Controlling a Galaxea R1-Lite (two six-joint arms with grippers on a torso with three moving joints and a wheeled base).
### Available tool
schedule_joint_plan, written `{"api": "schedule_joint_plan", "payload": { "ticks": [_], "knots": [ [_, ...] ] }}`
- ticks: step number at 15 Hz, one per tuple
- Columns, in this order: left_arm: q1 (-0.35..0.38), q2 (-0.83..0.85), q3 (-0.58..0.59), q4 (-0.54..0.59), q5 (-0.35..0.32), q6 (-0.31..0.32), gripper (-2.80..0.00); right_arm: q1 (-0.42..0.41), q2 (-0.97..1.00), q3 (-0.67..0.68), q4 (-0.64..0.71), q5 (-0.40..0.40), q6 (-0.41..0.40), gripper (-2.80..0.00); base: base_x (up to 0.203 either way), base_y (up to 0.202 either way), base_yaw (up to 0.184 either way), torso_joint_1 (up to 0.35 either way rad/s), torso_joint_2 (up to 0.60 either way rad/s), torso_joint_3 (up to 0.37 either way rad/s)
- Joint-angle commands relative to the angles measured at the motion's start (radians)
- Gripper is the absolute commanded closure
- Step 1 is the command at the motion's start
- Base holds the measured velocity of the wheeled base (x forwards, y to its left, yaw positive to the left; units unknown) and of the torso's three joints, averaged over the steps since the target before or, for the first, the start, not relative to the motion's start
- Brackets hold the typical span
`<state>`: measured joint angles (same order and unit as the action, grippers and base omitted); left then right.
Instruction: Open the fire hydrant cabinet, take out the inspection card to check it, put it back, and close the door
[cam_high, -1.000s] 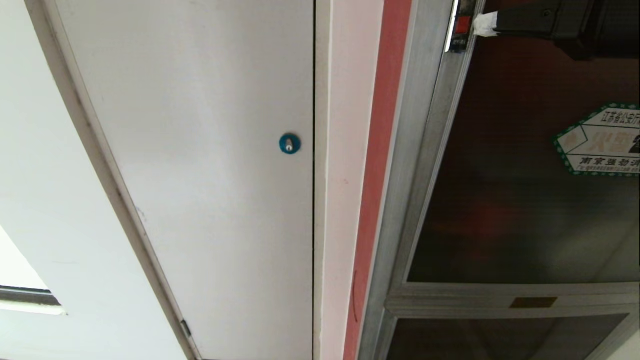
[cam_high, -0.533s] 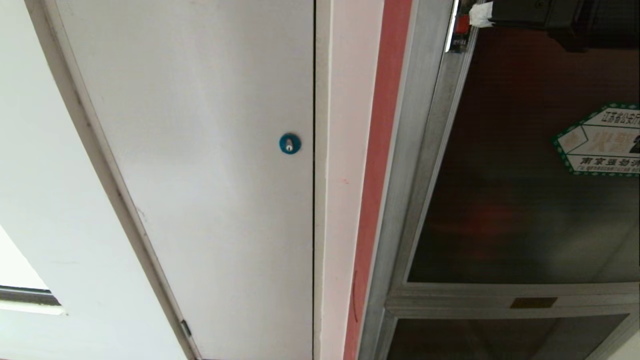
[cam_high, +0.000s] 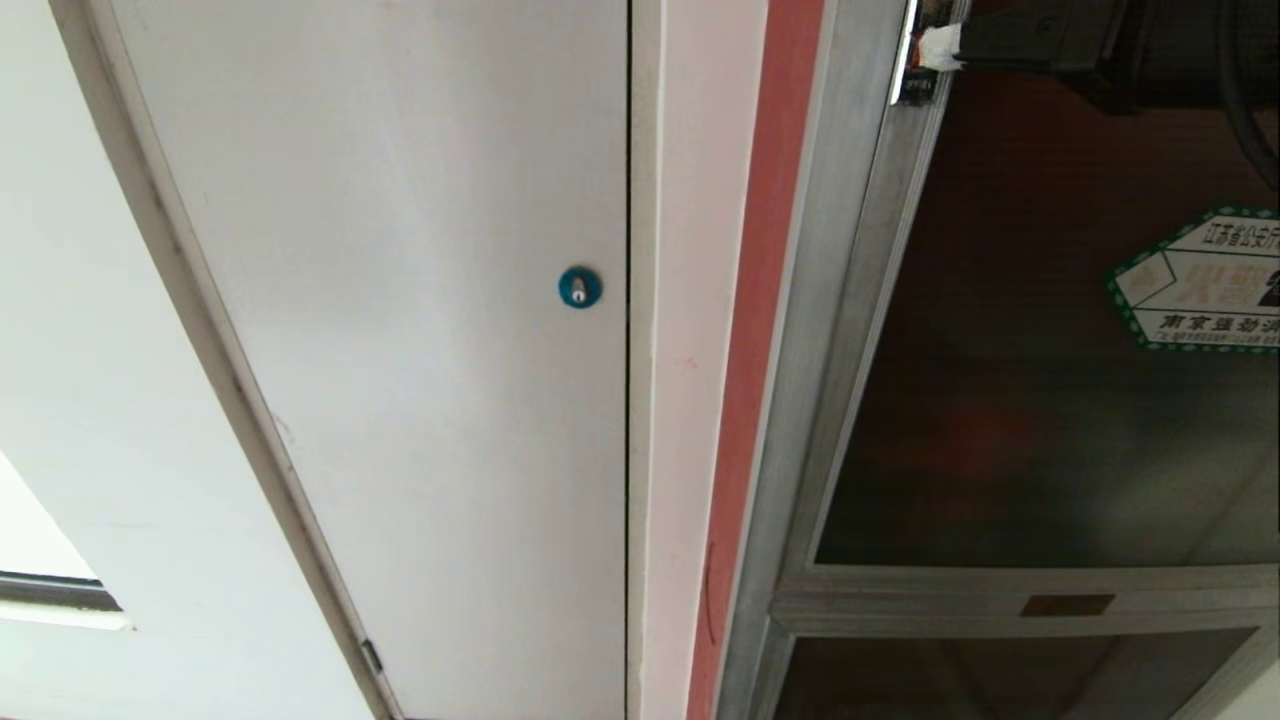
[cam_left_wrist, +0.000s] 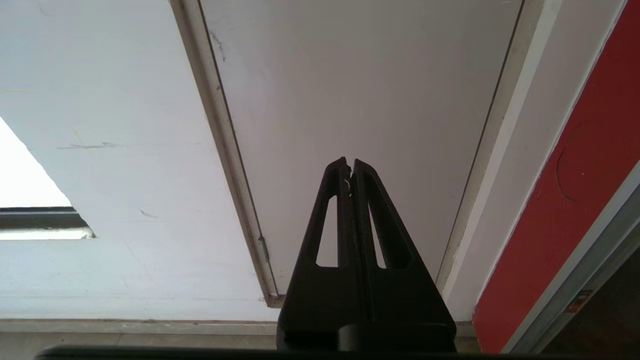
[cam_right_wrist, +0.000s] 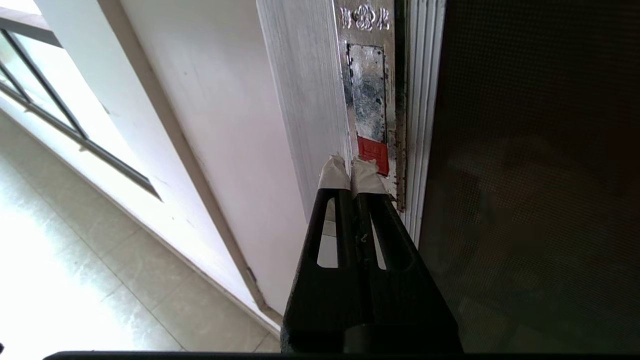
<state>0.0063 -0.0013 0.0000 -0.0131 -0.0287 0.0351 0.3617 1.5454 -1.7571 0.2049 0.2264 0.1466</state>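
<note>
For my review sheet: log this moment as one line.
stage: unlatching | right gripper: shut, tips at red latch | door: closed | left gripper: shut, idle, facing white door

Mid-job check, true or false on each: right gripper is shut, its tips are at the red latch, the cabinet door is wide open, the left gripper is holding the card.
1. The right gripper is shut. True.
2. Its taped tips sit at the red latch on the door frame. True.
3. The door is wide open. False: it looks closed.
4. The left gripper holds the card. False: it is shut and empty, facing the white door; no card is in view.
</note>
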Motion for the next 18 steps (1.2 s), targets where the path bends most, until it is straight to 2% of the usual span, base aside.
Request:
{"api": "schedule_joint_plan", "payload": {
  "ticks": [1,14,18],
  "knots": [
    [0.000,0.000,0.006,-0.001,0.000,0.000,0.00,-0.001,0.016,-0.011,0.001,-0.001,0.001,0.00,0.000,0.000,0.000,0.000,0.00,0.000],
    [0.000,0.000,0.007,-0.001,0.000,0.000,0.00,-0.013,0.050,-0.025,0.011,-0.032,-0.001,0.00,0.000,0.000,0.000,0.000,0.00,0.000],
    [0.001,0.000,0.007,-0.001,0.000,0.000,0.00,-0.012,-0.011,0.035,0.011,-0.028,0.001,0.00,0.000,0.000,0.000,0.000,0.00,0.000]
  ]
}}
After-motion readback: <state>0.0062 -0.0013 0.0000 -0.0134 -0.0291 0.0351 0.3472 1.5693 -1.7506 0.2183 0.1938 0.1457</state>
